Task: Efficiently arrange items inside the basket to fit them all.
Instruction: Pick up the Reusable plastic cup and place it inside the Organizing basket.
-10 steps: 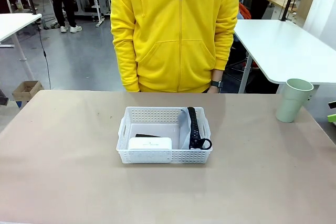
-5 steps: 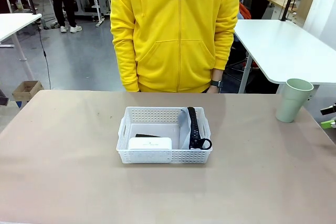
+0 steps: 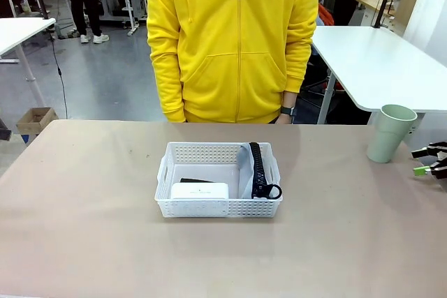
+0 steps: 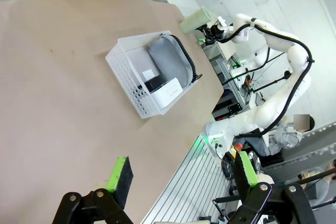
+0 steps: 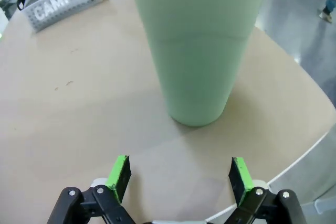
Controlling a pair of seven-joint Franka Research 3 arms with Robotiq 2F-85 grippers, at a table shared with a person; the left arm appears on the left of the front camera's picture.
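The white perforated basket (image 3: 219,207) sits mid-table, holding a flat white box (image 3: 200,190) at its front left, a black stapler (image 3: 197,181) behind the box, and a grey pouch (image 3: 246,165) with a black zipper along its right side. A pale green cup (image 3: 391,132) stands upright at the table's far right. My right gripper (image 3: 427,160) comes in from the right edge, open, a short way from the cup. In the right wrist view the cup (image 5: 198,45) stands just ahead of the open right gripper (image 5: 178,174). My left gripper (image 4: 184,174) is open, high above the table; the basket (image 4: 131,82) lies far below.
A person in a yellow hoodie (image 3: 234,40) stands at the far edge behind the basket, hands down. Bare tabletop (image 3: 84,228) spreads left and in front of the basket. The table's right edge (image 5: 310,145) runs close behind the cup.
My right gripper has moved in from the right edge toward the cup. The basket, its contents, the cup and the person have stayed put.
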